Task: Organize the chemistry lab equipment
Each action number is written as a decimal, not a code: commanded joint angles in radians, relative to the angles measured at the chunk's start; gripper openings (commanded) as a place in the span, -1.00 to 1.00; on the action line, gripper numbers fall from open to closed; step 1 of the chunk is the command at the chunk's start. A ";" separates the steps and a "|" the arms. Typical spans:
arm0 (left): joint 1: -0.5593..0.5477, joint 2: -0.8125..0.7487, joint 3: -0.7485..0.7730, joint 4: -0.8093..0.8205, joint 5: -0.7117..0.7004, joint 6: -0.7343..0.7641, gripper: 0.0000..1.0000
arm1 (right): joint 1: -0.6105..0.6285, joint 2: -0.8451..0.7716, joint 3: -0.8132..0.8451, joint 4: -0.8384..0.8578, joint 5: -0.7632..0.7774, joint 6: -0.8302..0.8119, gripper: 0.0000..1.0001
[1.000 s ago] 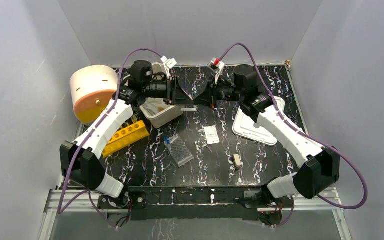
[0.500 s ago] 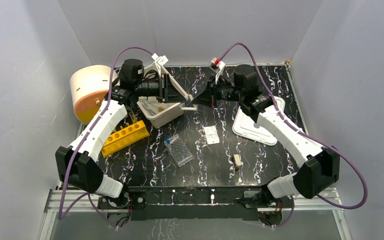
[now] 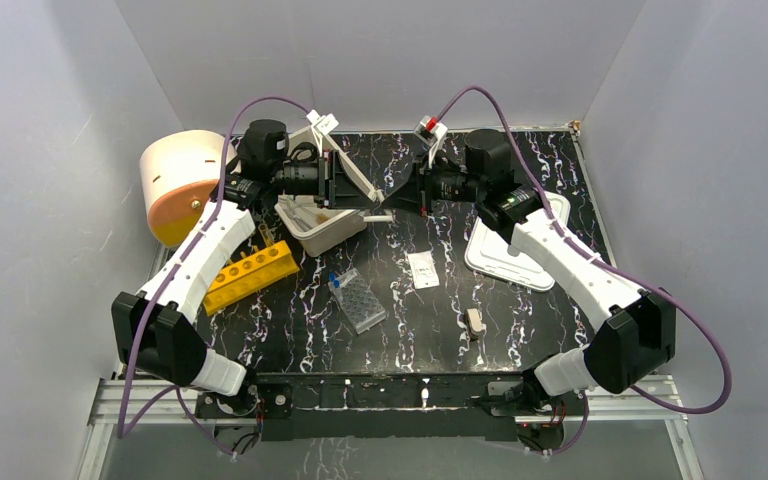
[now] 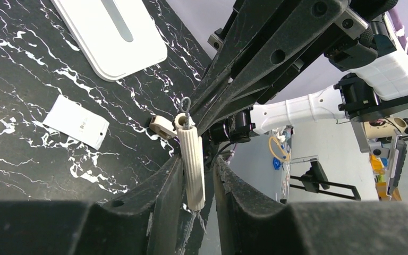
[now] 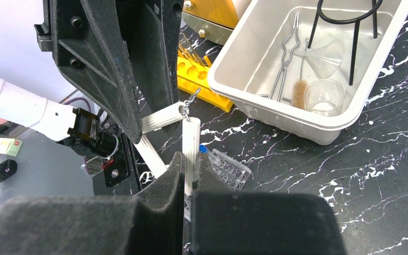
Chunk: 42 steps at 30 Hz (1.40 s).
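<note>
The table (image 3: 520,320) is black with white marble veins, inside a box of pale grey walls. Above its far middle part both arms meet at one object, the white triangle (image 3: 345,170). It hangs in the air just beside the beige tub (image 3: 345,232) and does not touch it.

The left gripper (image 4: 197,180) has its jaws narrow around one ribbed ceramic side of the triangle and, as far as I can see, does not pinch it yet. The right gripper (image 5: 190,170) has its jaws pressed onto another side, and the twisted wire corner shows just above its fingers.

I judge that the step in hand is a hand-over of the triangle, or a shared carry, on the way into the tub. There the black wire stand (image 5: 350,21), the small clear beaker (image 5: 325,95) and a funnel already lie.

The next move calls for the left gripper to close, then for one gripper to let go, because a pull from both sides could bend the wire. The other can then lower the triangle over the rim. The yellow six-hole tube rack (image 3: 252,272) and the clear well tray (image 3: 360,300) wait on the table.
</note>
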 commanded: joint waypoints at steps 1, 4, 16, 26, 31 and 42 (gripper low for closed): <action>-0.001 -0.019 -0.006 0.006 0.035 0.001 -0.41 | -0.001 -0.003 0.033 0.079 -0.022 0.008 -1.00; -0.001 -0.014 0.002 -0.032 0.003 0.027 -0.40 | -0.001 -0.001 0.034 0.081 -0.019 0.008 -1.00; 0.000 -0.005 0.056 -0.107 -0.122 0.107 -1.00 | -0.001 0.016 0.069 0.042 0.043 0.033 -0.38; 0.102 -0.015 0.049 -0.172 -0.607 0.046 -1.00 | -0.002 -0.048 0.037 0.021 0.287 0.044 0.30; 0.115 0.027 0.053 -0.188 -0.749 0.004 -1.00 | -0.001 -0.045 0.022 0.018 0.319 0.055 0.36; 0.115 0.231 0.175 -0.256 -0.709 0.021 -1.00 | -0.001 -0.017 0.039 -0.020 0.348 0.061 0.35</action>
